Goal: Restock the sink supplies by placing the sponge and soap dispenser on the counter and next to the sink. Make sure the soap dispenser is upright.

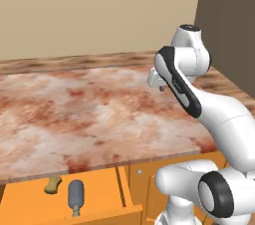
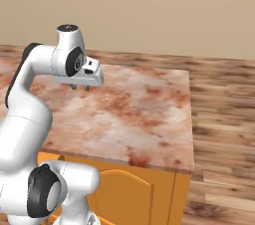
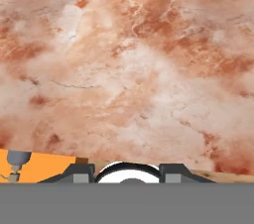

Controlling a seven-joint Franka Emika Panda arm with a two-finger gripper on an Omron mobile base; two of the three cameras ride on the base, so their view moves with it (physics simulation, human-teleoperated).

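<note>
Nothing moved yet. Sponge (image 1: 53,184) and soap bottle (image 1: 75,196) lie side by side in open drawer (image 1: 107,200) under counter (image 1: 89,114), bottle lying flat. Claw (image 2: 80,87) hangs above counter, holds nothing; can't tell if spread. Both things left to do.

You're looking at a rendered kitchen. A long marbled reddish-brown and white stone countertop (image 1: 89,114) fills the middle of the frame above orange wooden cabinets (image 2: 134,194). At lower left an open drawer (image 1: 99,204) holds a soap dispenser (image 1: 75,195) and sponge (image 1: 52,185). Plain beige wall (image 2: 149,10) runs across the top, wood-plank floor (image 2: 224,134) at right.
</note>
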